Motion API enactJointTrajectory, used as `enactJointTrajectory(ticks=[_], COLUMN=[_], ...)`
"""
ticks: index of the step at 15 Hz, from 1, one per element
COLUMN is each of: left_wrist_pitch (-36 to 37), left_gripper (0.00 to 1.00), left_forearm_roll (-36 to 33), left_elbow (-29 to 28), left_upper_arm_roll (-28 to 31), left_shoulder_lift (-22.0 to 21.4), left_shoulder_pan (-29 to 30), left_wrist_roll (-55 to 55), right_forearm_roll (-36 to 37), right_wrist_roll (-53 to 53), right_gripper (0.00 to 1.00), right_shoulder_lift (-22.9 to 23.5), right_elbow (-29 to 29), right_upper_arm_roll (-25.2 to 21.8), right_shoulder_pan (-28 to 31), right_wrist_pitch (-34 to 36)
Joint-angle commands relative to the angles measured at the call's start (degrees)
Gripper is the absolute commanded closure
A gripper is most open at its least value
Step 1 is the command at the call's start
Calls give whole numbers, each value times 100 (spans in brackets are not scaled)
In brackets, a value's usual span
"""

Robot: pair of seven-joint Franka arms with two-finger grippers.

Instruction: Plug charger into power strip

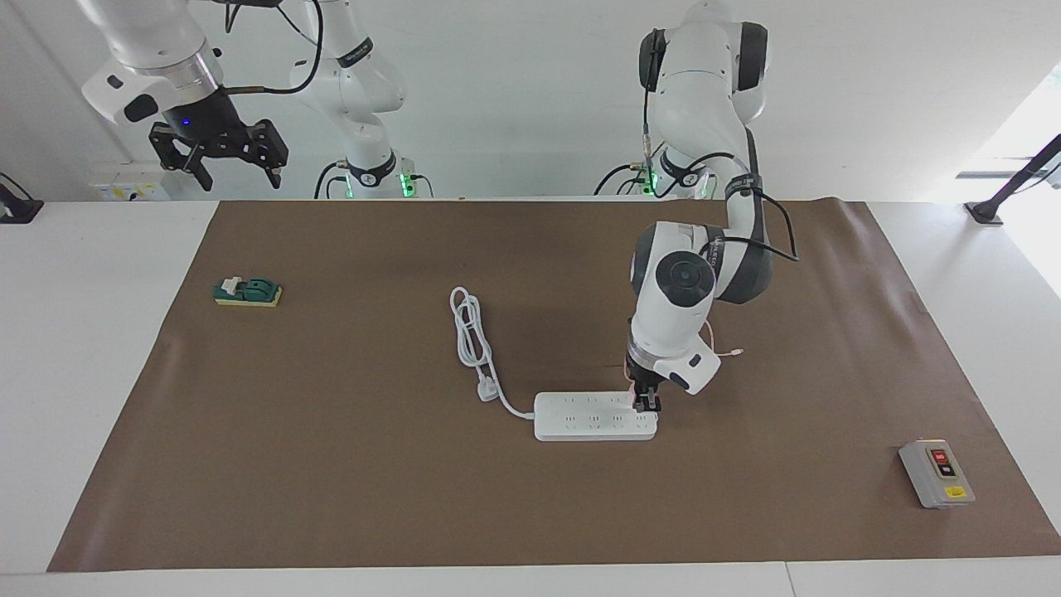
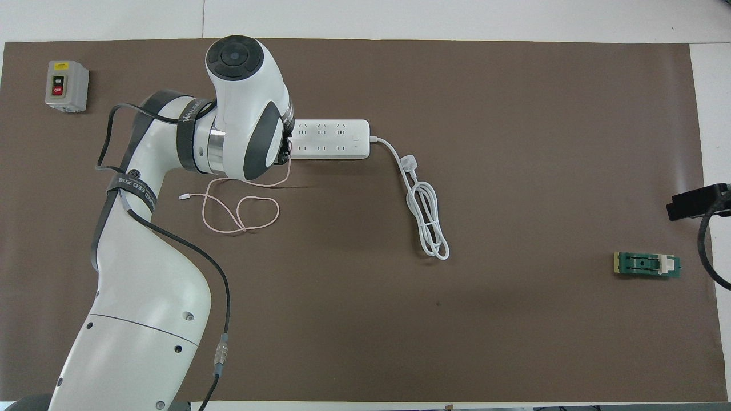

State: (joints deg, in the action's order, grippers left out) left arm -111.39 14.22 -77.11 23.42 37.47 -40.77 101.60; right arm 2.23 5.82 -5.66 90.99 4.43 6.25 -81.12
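1. I work in what looks like a robotics lab: my two white jointed arms (image 1: 692, 274) are bolted at one end of a white table (image 1: 91, 332).
2. A plain brown paper mat (image 1: 331, 464) covers the worktop, under bare white walls.
3. Test pieces lie well apart: a grey switch box with red and black buttons (image 1: 937, 473) and a small green clamp-like fixture (image 1: 248, 292), hard to identify.

- L arm: reaches out over table, wrist bent straight down, left gripper (image 1: 646, 404) pointing vertically, tips low near table surface.
- L fingers: can't tell if apart or closed, wrist blocks overhead view.
- R arm: waits, raised high at its own end; right gripper (image 1: 220, 159) pointing down, fingers spread wide, empty.
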Motion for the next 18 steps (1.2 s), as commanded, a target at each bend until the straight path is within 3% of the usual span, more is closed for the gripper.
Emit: enactJointTrajectory(ticks=[1, 4, 8, 18], left_wrist_pitch=[589, 961, 1408, 2620], left_gripper=[0, 0, 0, 0], left_forearm_roll=[-129, -138, -428, -437], left_elbow=[187, 364, 364, 355], left_upper_arm_roll=[224, 330, 847, 1016], left_shoulder_lift=[-336, -564, -1038, -2198], left_shoulder_pan=[78, 236, 341, 2045], left_wrist_roll=[-227, -1033, -3437, -8792], right_forearm_roll=[-118, -118, -118, -118], right_wrist_roll=[95, 95, 95, 95], right_gripper=[0, 0, 0, 0], right_shoulder_lift=[-93, -85, -93, -93], right_elbow=[68, 68, 68, 68], right_upper_arm_roll=[58, 58, 49, 58], right_shoulder_pan=[96, 96, 96, 96], right_wrist_pitch=[-9, -9, -9, -9])
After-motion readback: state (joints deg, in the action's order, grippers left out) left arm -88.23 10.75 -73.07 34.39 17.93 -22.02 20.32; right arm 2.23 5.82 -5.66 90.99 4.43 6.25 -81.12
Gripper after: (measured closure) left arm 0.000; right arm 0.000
